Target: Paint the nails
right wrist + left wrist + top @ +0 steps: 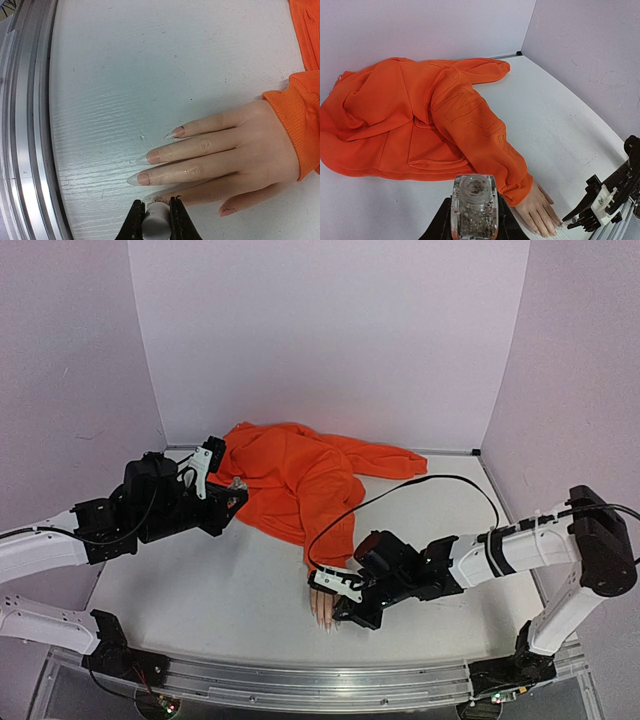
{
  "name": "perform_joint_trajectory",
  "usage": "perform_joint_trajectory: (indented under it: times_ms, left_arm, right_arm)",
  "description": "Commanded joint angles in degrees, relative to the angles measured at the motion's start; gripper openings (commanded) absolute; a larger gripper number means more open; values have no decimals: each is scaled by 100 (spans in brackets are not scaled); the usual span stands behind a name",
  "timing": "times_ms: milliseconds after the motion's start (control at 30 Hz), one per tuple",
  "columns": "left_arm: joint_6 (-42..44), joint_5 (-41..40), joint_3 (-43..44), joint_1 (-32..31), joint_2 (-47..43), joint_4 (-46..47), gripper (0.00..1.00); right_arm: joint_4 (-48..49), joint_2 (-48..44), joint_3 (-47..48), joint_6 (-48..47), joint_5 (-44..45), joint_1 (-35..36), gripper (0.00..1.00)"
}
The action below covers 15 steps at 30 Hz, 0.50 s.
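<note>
The mannequin hand [240,150] lay palm down near the front edge of the bench [150,60], its fingers pointing toward the front rail. Its wrist ran into the cuff of an orange sleeve [295,120]. The sleeve belonged to a hoodie [290,480] heaped toward the back of the bench. The nails [149,158] were long, pointed and glossy. Three showed clearly on the spread fingers, and the thumbnail showed on the side nearer the right wrist camera. The right pincer [156,205] was closed tightly on a white cap [156,222], held just at the tip of the finger closest to it. That finger's nail was hidden, and I could not tell whether anything touched it. The left pincer [228,498] hung well apart from the hand, beside the hoodie. It was clamped on a small clear bottle [474,202], held upright with its mouth uncovered.
</note>
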Motion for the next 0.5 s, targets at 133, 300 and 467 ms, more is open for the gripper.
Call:
perform_joint_trajectory:
  times_ms: [133, 300, 467]
  left_arm:
    - [6, 10, 53, 26, -120, 347, 0]
    - [6, 7, 23, 24, -160, 347, 0]
    - [-8, -12, -4, 27, -208, 345, 0]
  right_arm:
    - [-75, 4, 146, 33, 26, 35, 0]
    - [-92, 47, 150, 22, -112, 37, 0]
    - [-125, 95, 163, 22, -266, 35, 0]
